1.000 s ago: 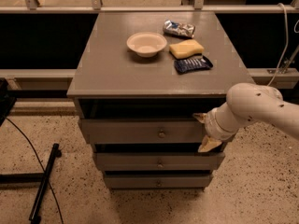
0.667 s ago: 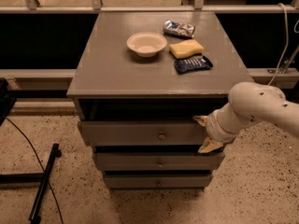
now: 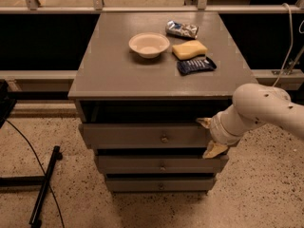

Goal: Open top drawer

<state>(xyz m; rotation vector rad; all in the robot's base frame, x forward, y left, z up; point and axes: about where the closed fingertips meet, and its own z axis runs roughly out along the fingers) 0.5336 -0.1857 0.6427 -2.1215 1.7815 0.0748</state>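
Note:
The top drawer [image 3: 142, 136] is the uppermost grey front of the cabinet, with a small round metal knob [image 3: 164, 138]. It stands slightly out from the cabinet, with a dark gap above it. My gripper [image 3: 209, 137] is at the right end of this front. One tan finger [image 3: 204, 122] sits over its top edge and the other finger [image 3: 214, 149] under its bottom edge, clamped on the front. My white arm [image 3: 259, 106] reaches in from the right.
Two lower drawers [image 3: 161, 164] are shut. The cabinet top [image 3: 109, 70] bears a white bowl [image 3: 149, 44], a yellow sponge [image 3: 189, 49], a blue packet [image 3: 196, 65] and a silver bag [image 3: 181, 29]. A black stand and cable [image 3: 45, 186] lie on the floor at left.
The top drawer front has come a little forward, and my gripper has moved with it. Nothing on the cabinet top has moved.

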